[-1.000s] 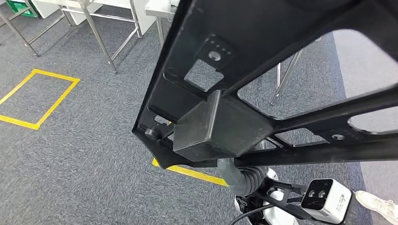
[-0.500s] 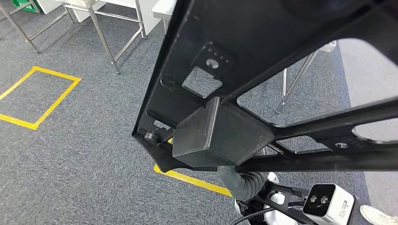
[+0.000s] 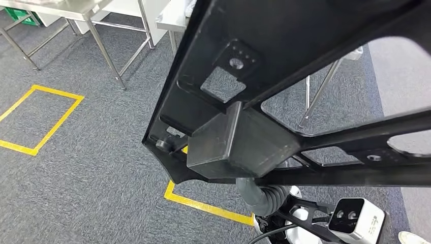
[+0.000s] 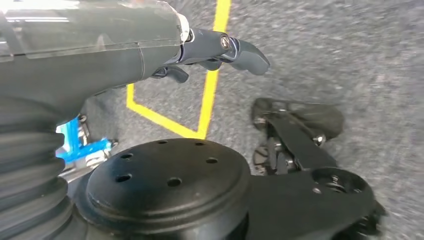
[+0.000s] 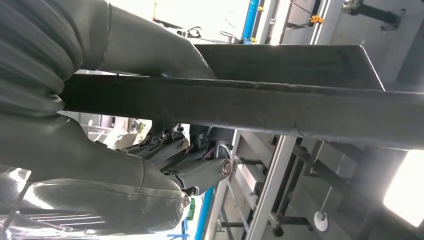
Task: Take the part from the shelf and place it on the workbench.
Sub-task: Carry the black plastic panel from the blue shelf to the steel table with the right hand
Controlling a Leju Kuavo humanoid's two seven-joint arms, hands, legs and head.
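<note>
The part is a large black metal frame with open cut-outs and a dark box-shaped block on it. It hangs tilted, close in front of the head view, above the carpet. My right arm's ribbed wrist comes up from beneath the block, which hides the hand there. In the right wrist view my right hand grips a black bar of the part, thumb on one side and dark fingers on the other. My left hand hangs over the carpet, holding nothing, its fingers loosely apart.
Steel table legs stand at the far left and another leg shows through the frame. Yellow floor tape marks a rectangle and a corner near my feet. A person's shoe is at the lower right.
The whole floor scene has shifted a little, so the camera has moved. The part stays held in the same spot in front of the view. The shoe has slid toward the picture's edge.
</note>
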